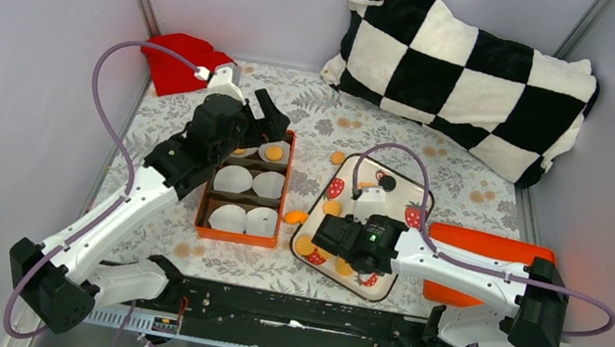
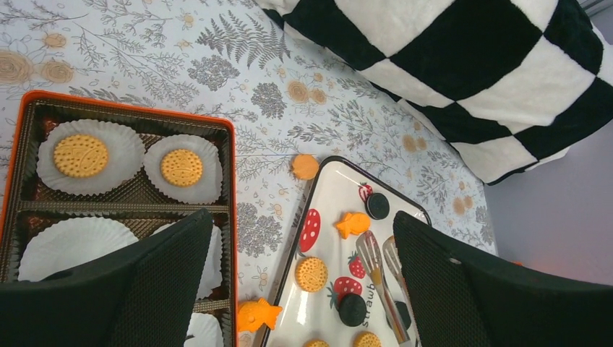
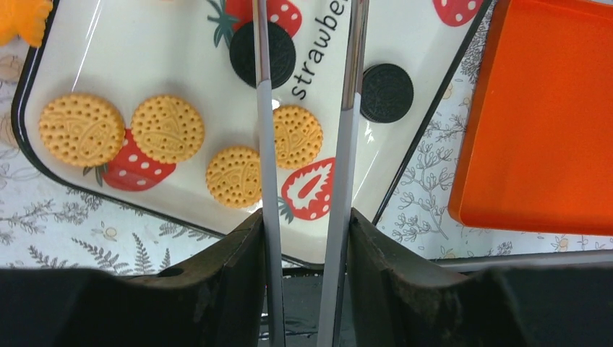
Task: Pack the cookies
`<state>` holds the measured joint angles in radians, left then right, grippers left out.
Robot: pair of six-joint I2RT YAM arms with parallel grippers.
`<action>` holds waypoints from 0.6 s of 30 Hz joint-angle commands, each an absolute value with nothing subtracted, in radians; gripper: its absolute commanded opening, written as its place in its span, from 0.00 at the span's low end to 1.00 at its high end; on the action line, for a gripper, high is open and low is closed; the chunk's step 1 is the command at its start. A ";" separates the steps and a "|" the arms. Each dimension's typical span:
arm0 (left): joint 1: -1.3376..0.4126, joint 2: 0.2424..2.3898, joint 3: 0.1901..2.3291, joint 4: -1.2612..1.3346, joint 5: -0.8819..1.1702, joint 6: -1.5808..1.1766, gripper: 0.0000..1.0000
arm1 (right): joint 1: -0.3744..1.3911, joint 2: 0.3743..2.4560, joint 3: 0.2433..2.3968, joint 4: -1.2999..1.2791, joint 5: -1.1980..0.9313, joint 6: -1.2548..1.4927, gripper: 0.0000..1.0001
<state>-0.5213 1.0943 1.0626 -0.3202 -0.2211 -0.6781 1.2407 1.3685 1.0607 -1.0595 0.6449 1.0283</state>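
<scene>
Round golden and black cookies [image 3: 168, 129] lie flat, faces up, on the strawberry tray [image 3: 130, 50]; two sit in the box [image 2: 230, 166]. Beside an orange lid [image 3: 549, 108], the right claw [image 3: 305, 217] grips tongs [image 3: 263, 130] that cross over them; the left claw [image 2: 302, 217] gapes.

2 cookies [image 2: 81, 155] in box [image 2: 144, 112] cups [image 2: 116, 155]; tray [image 2: 340, 191] w/ maybe 6 more.

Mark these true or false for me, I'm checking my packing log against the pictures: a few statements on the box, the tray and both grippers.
1. Two paper cups in the orange box each hold a golden cookie. True.
2. The left gripper holds a cookie. False: it is open and empty.
3. The right gripper grips metal tongs above the strawberry tray. True.
4. Only golden cookies lie on the tray. False: black cookies lie there too.
</scene>
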 commanded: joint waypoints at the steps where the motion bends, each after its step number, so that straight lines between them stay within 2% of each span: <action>1: -0.522 1.073 1.067 -0.350 -0.254 -0.653 0.99 | 1.205 1.340 1.060 -1.018 0.704 0.988 0.47; 5: -0.522 1.059 1.071 -0.369 -0.250 -0.654 0.99 | 1.204 1.341 1.072 -0.987 0.635 0.928 0.41; 9: -0.522 1.041 1.058 -0.381 -0.232 -0.676 0.99 | 1.248 1.343 1.078 -0.918 0.541 0.851 0.42; 15: -0.525 1.009 1.042 -0.409 -0.226 -0.702 0.99 | 1.308 1.397 1.115 -0.965 0.514 0.833 0.55; 18: -0.525 0.996 1.040 -0.421 -0.230 -0.704 0.99 | 1.308 1.403 1.091 -0.947 0.503 0.825 0.58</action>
<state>-0.5217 1.0180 1.0554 -0.3805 -0.2268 -0.6941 1.3018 1.3926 1.0801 -0.9520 0.5201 0.8513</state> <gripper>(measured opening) 0.987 0.564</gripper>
